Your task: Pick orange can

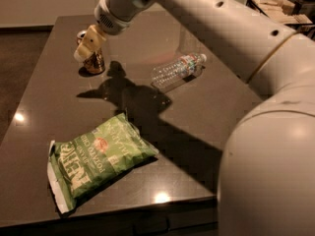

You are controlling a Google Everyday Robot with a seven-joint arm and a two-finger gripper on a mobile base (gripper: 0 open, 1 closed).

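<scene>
The orange can stands upright at the far left of the dark table. Its silver top shows just left of the gripper. My gripper, cream-coloured at the end of the large white arm, sits right at the can's upper half and covers much of it. The arm reaches in from the right and casts a wide shadow across the middle of the table.
A clear plastic bottle lies on its side right of the can. A green chip bag lies near the table's front edge. Some trays or papers sit beyond the far right corner. The floor shows past the left edge.
</scene>
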